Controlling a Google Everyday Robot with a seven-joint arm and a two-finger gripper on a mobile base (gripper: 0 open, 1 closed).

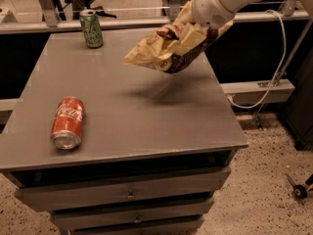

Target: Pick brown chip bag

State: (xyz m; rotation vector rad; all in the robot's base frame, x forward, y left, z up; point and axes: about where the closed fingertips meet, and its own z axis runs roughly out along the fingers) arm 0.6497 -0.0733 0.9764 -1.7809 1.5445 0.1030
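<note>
The brown chip bag (168, 50) is a crinkled foil bag with a dark brown centre and pale yellow ends. It hangs in the air above the right back part of the grey table (127, 116), with its shadow on the tabletop below. My gripper (193, 26) is shut on the bag's upper right part, at the end of the white arm that comes in from the top right. The bag covers most of the fingers.
A red cola can (67, 122) lies on its side at the table's front left. A green can (91, 28) stands upright at the back left. The table has drawers in front. A white cable (281, 58) hangs at the right.
</note>
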